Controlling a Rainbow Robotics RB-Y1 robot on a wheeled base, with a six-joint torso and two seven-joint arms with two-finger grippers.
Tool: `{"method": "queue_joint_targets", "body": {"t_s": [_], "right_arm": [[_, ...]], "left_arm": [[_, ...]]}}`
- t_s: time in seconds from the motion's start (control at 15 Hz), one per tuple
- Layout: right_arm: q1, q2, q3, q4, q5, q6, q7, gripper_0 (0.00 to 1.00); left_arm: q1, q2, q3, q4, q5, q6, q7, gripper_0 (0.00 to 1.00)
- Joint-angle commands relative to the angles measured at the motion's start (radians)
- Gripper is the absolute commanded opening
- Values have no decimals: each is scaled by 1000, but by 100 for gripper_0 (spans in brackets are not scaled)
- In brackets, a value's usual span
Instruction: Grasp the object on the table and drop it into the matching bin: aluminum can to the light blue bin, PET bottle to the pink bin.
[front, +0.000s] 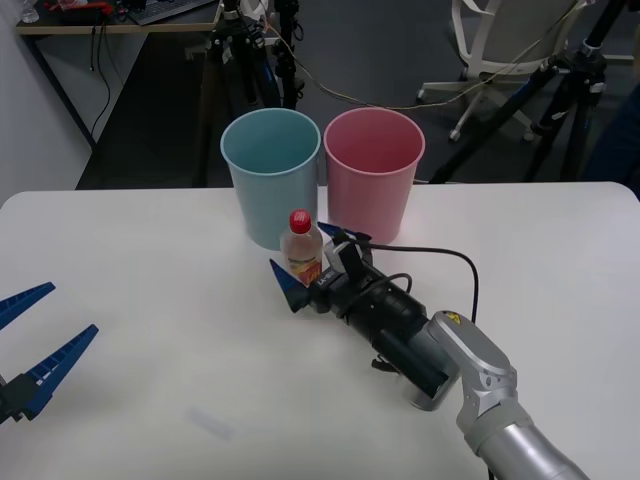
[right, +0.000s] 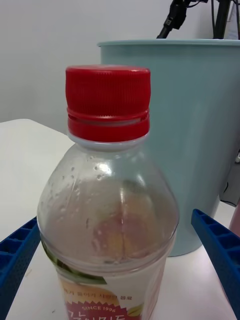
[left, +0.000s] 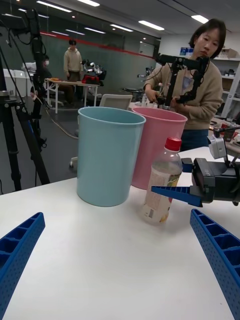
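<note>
While the PET bottle (front: 302, 247) stands upright on the white table (front: 150, 300), just in front of the gap between the two bins, the right gripper (front: 308, 268) reaches in low from the robot's right with its blue fingers spread on either side of the bottle's lower body. Its jaws are apart and not closed on the bottle; in the right wrist view a gap is visible between the right finger (right: 220, 250) and the clear plastic. The bottle (right: 107, 200) carries a red screw cap (right: 108, 102) and a yellow-orange label (left: 159, 212) near its base. The light blue bin (front: 271, 175) stands directly behind the bottle towards the robot's left, and the pink bin (front: 372, 170) stands beside it on the right, the two bins nearly touching. The left gripper (front: 35, 340) hovers over the near left part of the table, well apart from the bottle, with its jaws wide open. A black cable (front: 440, 258) loops through the air at the right wrist.
</note>
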Motion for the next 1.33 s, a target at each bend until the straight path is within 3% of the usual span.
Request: {"method": "queue_joint_targets", "body": {"t_s": [0.07,0.13,0.2,0.8,1.13,1.33], "right_arm": [[0,0,-1,0,-1,0,0,19],[0,0,-3,0,-1,1,0,5],[0,0,-3,0,-1,1,0,0],[20,-15,3,-43,1,28,-22,0],[129,-184,125,-285,-87,136,-52,0],[227,-282,129,-423,-119,150,-75,0]], "left_arm": [[0,0,0,0,0,0,0,100],[0,0,0,0,0,0,0,100],[0,0,0,0,0,0,0,100],[0,0,0,0,0,0,0,100],[0,0,0,0,0,0,0,100],[0,0,0,0,0,0,0,100]]}}
